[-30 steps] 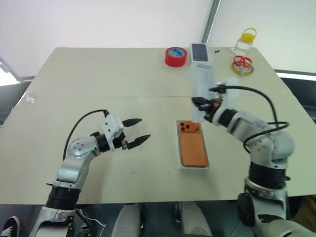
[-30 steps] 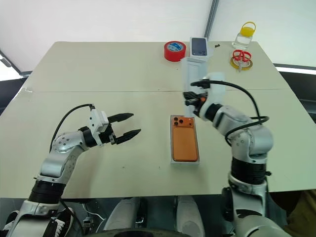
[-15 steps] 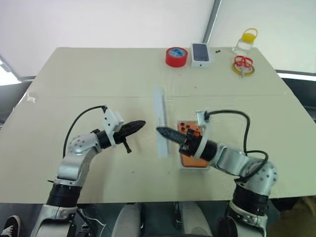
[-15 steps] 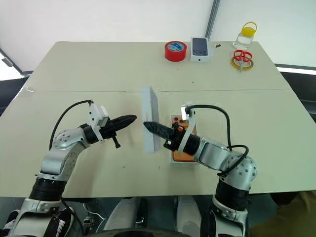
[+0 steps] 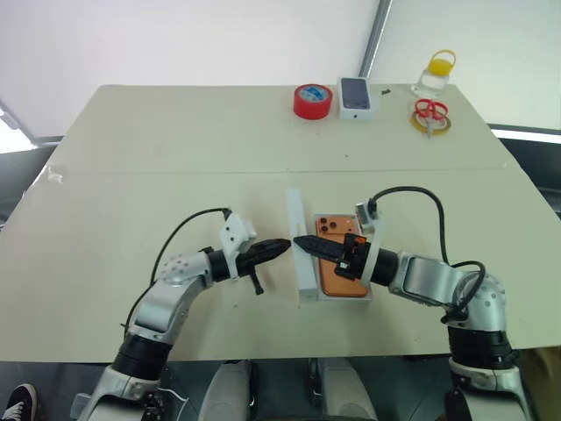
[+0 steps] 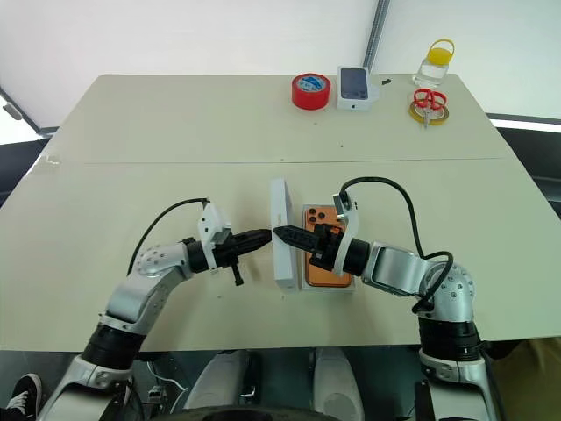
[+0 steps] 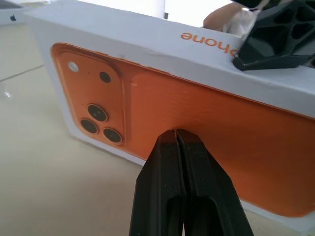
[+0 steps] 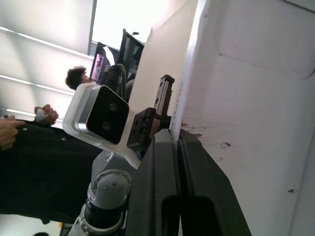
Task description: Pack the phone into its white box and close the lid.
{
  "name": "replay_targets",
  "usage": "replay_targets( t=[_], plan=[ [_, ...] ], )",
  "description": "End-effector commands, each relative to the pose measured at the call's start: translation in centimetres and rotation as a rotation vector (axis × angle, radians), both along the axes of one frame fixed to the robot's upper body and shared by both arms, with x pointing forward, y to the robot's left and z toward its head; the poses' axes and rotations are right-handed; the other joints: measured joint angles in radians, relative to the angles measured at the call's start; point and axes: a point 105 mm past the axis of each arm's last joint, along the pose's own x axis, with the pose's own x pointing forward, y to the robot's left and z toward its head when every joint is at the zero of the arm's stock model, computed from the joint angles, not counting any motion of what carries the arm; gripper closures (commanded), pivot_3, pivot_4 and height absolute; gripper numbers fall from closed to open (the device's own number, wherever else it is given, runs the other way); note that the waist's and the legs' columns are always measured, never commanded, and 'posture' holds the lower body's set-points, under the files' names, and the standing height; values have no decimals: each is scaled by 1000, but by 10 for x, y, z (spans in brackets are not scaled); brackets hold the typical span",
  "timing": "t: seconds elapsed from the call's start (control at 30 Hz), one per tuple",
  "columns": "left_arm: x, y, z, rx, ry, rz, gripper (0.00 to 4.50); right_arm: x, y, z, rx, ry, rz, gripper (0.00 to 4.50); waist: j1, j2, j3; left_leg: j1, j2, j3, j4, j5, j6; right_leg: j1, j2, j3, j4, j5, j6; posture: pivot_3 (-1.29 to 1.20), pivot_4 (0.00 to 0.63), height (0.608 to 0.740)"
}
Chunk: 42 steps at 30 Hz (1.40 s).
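Observation:
The orange phone (image 5: 338, 267) lies camera side up in the shallow white box (image 5: 344, 298) near the table's front edge. The lid (image 5: 303, 254) stands on its long edge just left of the box, its pale inside turned toward the phone. Its outer face (image 7: 206, 113) carries a printed orange phone picture. My right gripper (image 5: 299, 243) reaches over the box and is shut on the lid's upper rim (image 8: 197, 54). My left gripper (image 5: 284, 246) is shut, and its tips (image 7: 176, 132) are at the lid's printed face from the other side.
At the far edge sit a red tape roll (image 5: 312, 100), a white box with a dark phone picture (image 5: 356, 95), red scissors on a yellow ring (image 5: 429, 114) and a clear bottle with a yellow cap (image 5: 436, 74). A person (image 8: 78, 78) is in the background.
My right gripper carried the lid from above the far side down and back, standing it on edge left of the box. My left gripper shut and moved right up to the lid.

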Motion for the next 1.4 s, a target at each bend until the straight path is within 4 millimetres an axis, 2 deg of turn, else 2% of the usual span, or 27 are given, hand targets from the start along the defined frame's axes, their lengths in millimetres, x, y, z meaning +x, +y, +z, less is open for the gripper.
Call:
replay_targets(
  t=[0.03, 0.17, 0.27, 0.37, 0.43, 0.5, 0.57, 0.63, 0.73, 0.8, 0.87, 0.97, 1.07, 1.13, 1.2, 1.4],
  plan=[
    [2, -14, 11, -18, -54, -30, 4500, -2, -2, -1, 12, 13, 6, 3565, 2, 0, 0, 0, 0, 0, 0, 0, 0, 0, 0, 0, 0, 0, 0, 0, 150, 740],
    [6, -28, 10, -18, -57, -59, 4500, 6, -31, -4, -73, -14, -65, 1687, 7, 0, 0, -1, 0, 0, 1, 0, 0, 1, 0, 0, -1, 0, 0, 0, 150, 740],
    [9, -42, 11, -33, -50, -97, 4500, 2, -59, -5, -192, -78, -82, 1687, 7, 0, 0, -1, 0, 0, 1, 0, 0, 2, 0, 0, -5, 0, 0, 0, 150, 740],
    [8, -62, 15, -51, -54, -147, 4500, 4, -90, 7, -216, -108, -132, 1687, 7, 0, 0, 0, 0, 0, 1, -1, 1, 5, 0, -1, -8, 0, 0, 0, 150, 740],
    [7, -73, 18, -64, -49, -179, 4500, 9, -111, 10, -343, -183, -166, 1687, 7, 0, 0, 0, 0, 0, 1, -1, 1, 5, 0, 0, -9, 1, 0, 0, 150, 740],
    [5, -81, 15, -54, -56, -202, 4500, 19, -131, 19, -354, -223, -247, 1687, 3, 0, 0, 0, 0, 1, 1, -1, 1, 5, 0, 0, -9, 1, 0, 0, 150, 740],
    [5, -82, 12, -48, -49, -206, 4500, 26, -140, 27, -391, -329, -297, 1687, 3, 0, 0, 0, 1, 1, 1, -1, 2, 5, 2, 0, -9, 1, 0, 0, 150, 740],
    [8, -78, 13, -59, -48, -185, 4500, 20, -129, 28, -368, -367, -250, 1687, 4, 0, 0, 0, 3, 0, 1, -2, 3, 4, 4, 0, -9, 1, 0, 0, 150, 740],
    [15, -64, 17, -51, -66, -142, 4500, 22, -123, 15, -502, -465, -259, 2585, 4, 0, 0, 0, 6, -1, 0, -2, 3, 4, 8, 0, -9, 1, 1, 0, 150, 740],
    [20, -52, 21, -48, -66, -98, 4500, 32, -127, 7, -687, -588, -298, 3509, 4, 1, 0, 1, 6, -1, 0, -2, 3, 4, 9, 0, -8, 1, 0, 0, 150, 740],
    [27, -35, 7, 43, -24, -43, 4500, 40, -127, 5, -812, -703, -336, 4469, 4, 1, 0, 0, 6, 0, 1, -2, 3, 3, 8, 0, -8, 1, 0, 0, 150, 740],
    [29, -20, -5, 112, -4, -9, 4500, 42, -125, -2, -881, -784, -352, 4469, 5, 1, 0, 1, 6, 0, 1, -2, 3, 3, 8, 1, -9, 1, 0, 0, 150, 740],
    [30, -16, -3, 88, 15, 15, 4500, 39, -122, -9, -918, -822, -334, 4469, 9, 1, 0, 0, 6, 0, 1, -2, 3, 3, 8, 0, -9, 1, 0, 0, 150, 740],
    [28, -15, -9, 122, 43, 9, 4500, 36, -121, -11, -923, -828, -318, 4469, 10, 1, 0, 0, 4, 0, 1, -2, 3, 3, 5, 0, -9, 1, 0, 0, 150, 740],
    [25, -19, -17, 138, 114, -18, 4500, 30, -120, -13, -932, -845, -272, 4469, 8, 1, 0, 0, 3, 1, 1, -2, 3, 4, 3, 1, -9, 1, -1, 0, 150, 740],
    [10, -48, -24, 160, 264, -174, 4500, 7, -117, -17, -951, -878, -141, 4469, 7, 1, 0, 1, 2, 0, 2, -2, 3, 5, 3, 0, -9, 1, -1, 0, 150, 740]
  ],
)
